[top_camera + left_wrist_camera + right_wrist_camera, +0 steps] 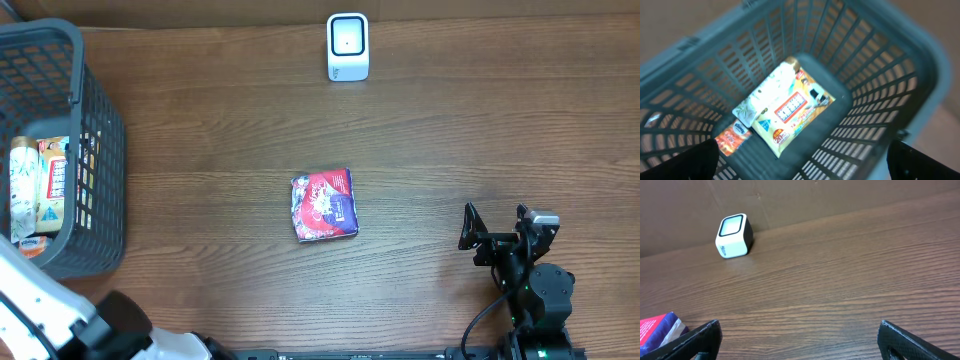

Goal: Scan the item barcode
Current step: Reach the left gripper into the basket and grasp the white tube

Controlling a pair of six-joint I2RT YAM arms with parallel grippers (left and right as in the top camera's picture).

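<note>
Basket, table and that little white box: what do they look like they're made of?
Basket: likely moulded plastic, matte grey-blue, slotted lattice walls. Table: wood or wood-look laminate, dark brown with visible grain, slight sheen. White box: probably smooth plastic, with a glossy window on its face.

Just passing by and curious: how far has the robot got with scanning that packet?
Nothing looks done yet. The red packet lies on the table, apart from the white scanner. Nothing is in hand: the right gripper and left gripper are open and empty. Picking it up and scanning remain.
</note>
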